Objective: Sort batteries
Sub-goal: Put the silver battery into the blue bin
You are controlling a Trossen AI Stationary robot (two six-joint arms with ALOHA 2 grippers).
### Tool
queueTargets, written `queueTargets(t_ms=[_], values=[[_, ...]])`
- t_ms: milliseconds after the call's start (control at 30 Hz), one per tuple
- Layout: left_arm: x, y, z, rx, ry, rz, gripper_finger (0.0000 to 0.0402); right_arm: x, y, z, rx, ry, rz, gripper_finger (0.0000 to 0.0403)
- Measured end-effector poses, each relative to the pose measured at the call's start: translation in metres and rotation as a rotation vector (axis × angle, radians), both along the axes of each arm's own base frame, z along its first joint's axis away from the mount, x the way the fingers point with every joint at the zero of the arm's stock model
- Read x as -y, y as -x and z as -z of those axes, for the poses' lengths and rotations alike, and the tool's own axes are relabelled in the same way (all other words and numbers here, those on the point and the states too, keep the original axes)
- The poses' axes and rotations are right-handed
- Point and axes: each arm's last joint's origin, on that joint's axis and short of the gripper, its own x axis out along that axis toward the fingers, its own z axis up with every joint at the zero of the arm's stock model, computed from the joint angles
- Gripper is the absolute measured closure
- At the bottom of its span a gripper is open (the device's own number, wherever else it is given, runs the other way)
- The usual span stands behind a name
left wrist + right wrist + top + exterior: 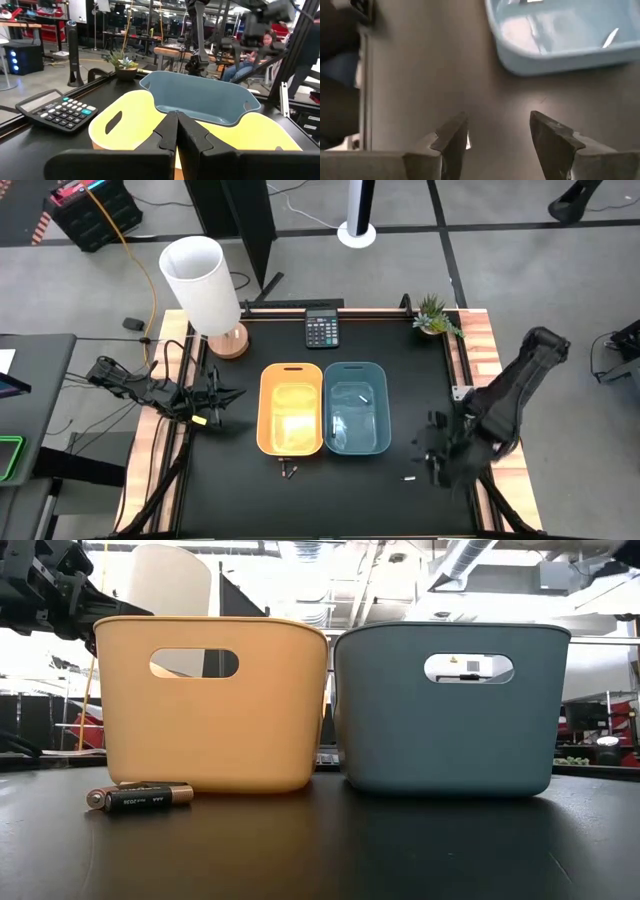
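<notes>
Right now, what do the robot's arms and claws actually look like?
Both arms are dark, nearly black, jointed machines. The left arm looks thin, with loose black cables. The right arm looks bulkier. Each claw has two flat, wedge-shaped black fingers; no markings show.

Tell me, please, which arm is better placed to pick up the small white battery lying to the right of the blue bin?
The right arm. Its gripper hangs open just beside the white battery, while the left gripper, jaws shut, waits on the far side of the yellow bin and blue bin.
</notes>
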Motion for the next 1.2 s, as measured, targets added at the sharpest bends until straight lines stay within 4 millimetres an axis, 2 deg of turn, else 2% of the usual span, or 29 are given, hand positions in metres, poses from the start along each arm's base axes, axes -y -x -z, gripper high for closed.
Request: queueTargets(t_ms=[300,467,967,1067,1200], values=[[0.000,0.000,0.000,-0.001,-0.006,-0.001,0.0401,-0.051,-0.018,0.065,-0.168,0.037,0.026,0.0180],[0.000,0.000,0.000,-0.001,-0.007,-0.001,0.0401,-0.063,-0.026,0.097,-0.273,0.068,0.020,0.0180],[0.000,0.000,0.000,0.001,-0.006,-0.001,0.0401,-0.055,-0.050,0.128,-0.428,0.066,0.038,0.0187],[0.000,0.000,0.000,0.000,-0.006,-0.002,0.0401,-0.055,-0.051,0.130,-0.446,0.058,0.038,0.0211],[0.000,0.000,0.000,0.000,-0.006,-0.002,0.0401,-0.056,-0.051,0.131,-0.454,0.044,0.034,0.0268]])
